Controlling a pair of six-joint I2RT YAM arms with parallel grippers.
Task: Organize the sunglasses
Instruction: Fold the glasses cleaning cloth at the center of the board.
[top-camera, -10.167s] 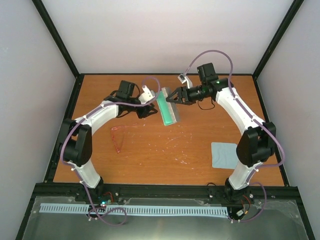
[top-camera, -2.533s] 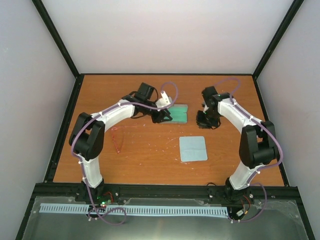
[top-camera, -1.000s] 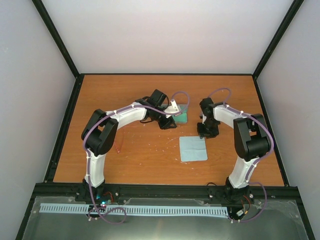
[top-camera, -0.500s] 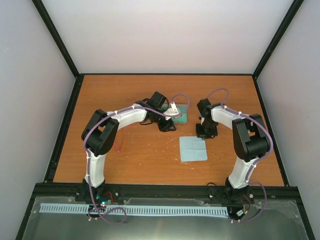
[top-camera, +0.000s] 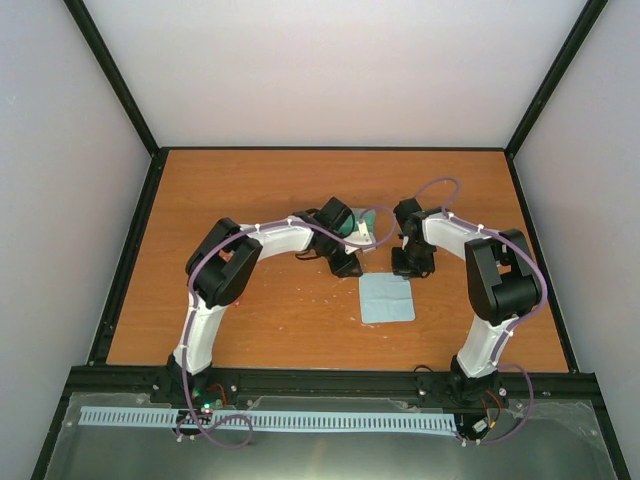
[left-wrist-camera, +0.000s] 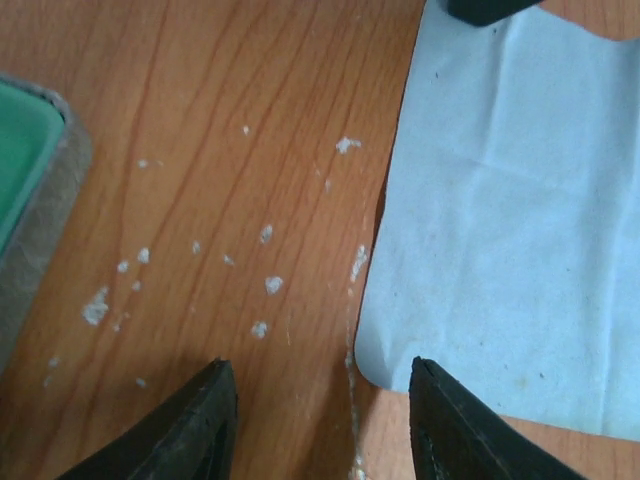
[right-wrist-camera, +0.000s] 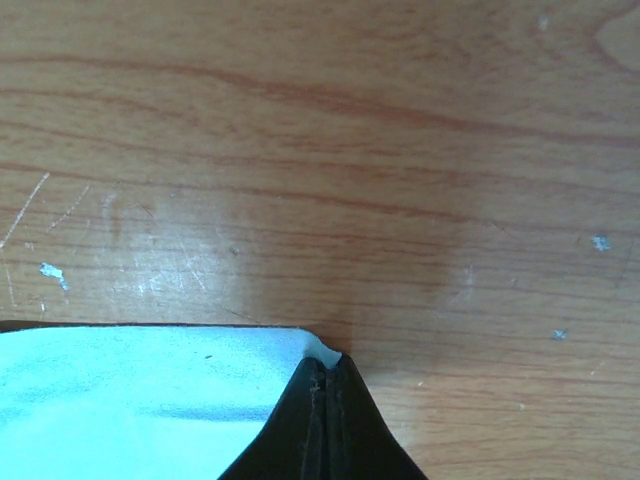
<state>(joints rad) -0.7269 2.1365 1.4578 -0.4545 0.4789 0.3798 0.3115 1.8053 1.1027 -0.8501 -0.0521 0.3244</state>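
Note:
No view shows the sunglasses; my left arm covers the spot at the table's left. The light blue cloth (top-camera: 387, 298) lies flat at centre. My right gripper (top-camera: 408, 268) is shut on the cloth's far right corner, and in the right wrist view the shut gripper (right-wrist-camera: 325, 362) pinches the cloth (right-wrist-camera: 130, 400). My left gripper (top-camera: 350, 266) hovers by the cloth's far left corner. In the left wrist view that gripper (left-wrist-camera: 318, 365) stands open, its fingertips either side of a corner of the cloth (left-wrist-camera: 510, 200), holding nothing.
The grey case with green lining (top-camera: 371, 218) lies behind the left wrist, mostly hidden, and shows at the left edge of the left wrist view (left-wrist-camera: 20, 160). White specks dot the wooden table (top-camera: 280, 310). Black frame rails border the table.
My left arm has swung right, away from the case and to the cloth's corner, and its jaws have widened. My right gripper has shut on the cloth's corner.

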